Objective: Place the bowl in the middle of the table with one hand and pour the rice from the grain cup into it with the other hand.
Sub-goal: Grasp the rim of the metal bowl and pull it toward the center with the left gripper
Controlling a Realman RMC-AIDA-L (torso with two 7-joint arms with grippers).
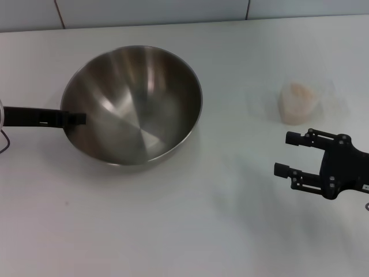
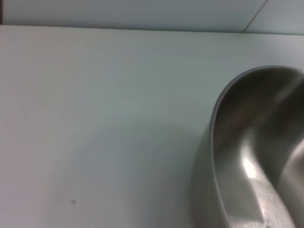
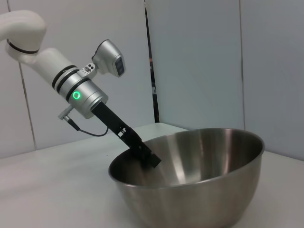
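The big shiny bowl [image 1: 132, 104] sits on the white worktop [image 1: 173, 231], a bit to the left of the middle. It has nothing in it. The left pincer [image 1: 78, 118] reaches in from the left side and pinches the bowl's rim, one finger inside and the rest outside. In the right wrist view the same pincer [image 3: 149, 159] dips over the rim into the bowl [image 3: 199, 190].

The grain cup [image 1: 298, 103] stands upright on the right side, well apart from the bowl. The rice [image 1: 298, 99] fills it in a pale heap.

The right pincer [image 1: 285, 154] hangs just in front of the cup, not touching it. Its two fingers are spread wide and hold nothing.
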